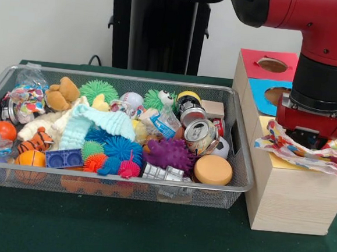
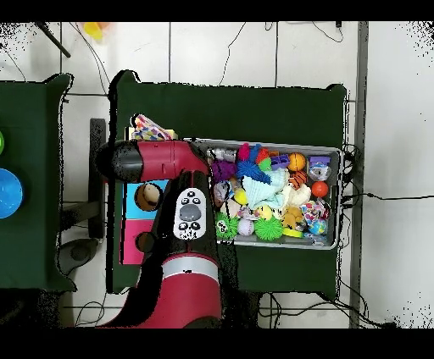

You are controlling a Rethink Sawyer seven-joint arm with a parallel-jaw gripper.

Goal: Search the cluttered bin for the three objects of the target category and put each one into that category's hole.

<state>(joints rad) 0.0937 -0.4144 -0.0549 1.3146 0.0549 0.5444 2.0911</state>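
The red and black arm [image 1: 317, 21] comes down over the wooden box [image 1: 285, 196] that stands just beside the wire mesh bin [image 1: 234, 184], and its gripper [image 1: 308, 137] sits low over the box's near section, pressed into a crinkled, colourfully printed wrapper [image 1: 306, 153] that spreads over the yellow top panel [image 1: 271, 160]; the fingers are buried in the wrapper, so I cannot tell how far apart they stand or whether they grip it. Behind the gripper the blue panel's hole [image 1: 274, 94] and the red panel's hole [image 1: 272, 65] lie uncovered. The bin is packed to its rim: a crushed drink can [image 1: 200, 134] leans near the box side, with a purple spiky toy [image 1: 169, 154], a tan round disc [image 1: 213, 170] and a soccer-patterned ball [image 1: 222, 146] crowded around it. Toward the middle lie a pale green knitted cloth [image 1: 101, 123], blue and green spiky balls [image 1: 120, 148] and a blue brick [image 1: 64, 158]; at the other end are an orange ball [image 1: 30, 159], a toy tiger [image 1: 36, 140], a brown teddy bear [image 1: 62, 93] and a bagged printed wrapper [image 1: 26, 97]. From overhead, the arm covers mainly the box's yellow section, and open green tabletop [image 2: 254, 106] surrounds bin and box.
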